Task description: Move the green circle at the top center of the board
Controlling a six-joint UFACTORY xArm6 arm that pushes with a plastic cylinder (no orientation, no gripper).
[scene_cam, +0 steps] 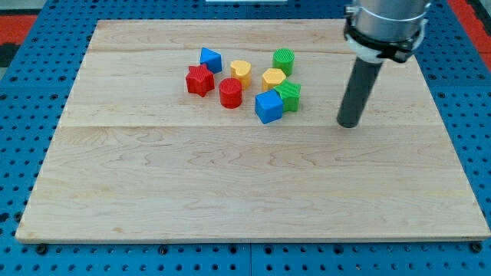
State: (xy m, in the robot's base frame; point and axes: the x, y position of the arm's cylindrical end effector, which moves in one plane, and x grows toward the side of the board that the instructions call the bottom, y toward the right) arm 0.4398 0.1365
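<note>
The green circle (284, 60) stands upright near the view's top centre of the wooden board (245, 184). Below it sit a yellow block (273, 78), a green star-like block (289, 95) and a blue cube (268, 106), close together. My tip (349, 123) rests on the board to the right of this cluster, about 85 px right of and below the green circle, touching no block.
A yellow block (242, 71), a blue block (211, 59), a red star (199, 80) and a red cylinder (230, 93) lie left of the green circle. A blue pegboard table (23, 153) surrounds the board.
</note>
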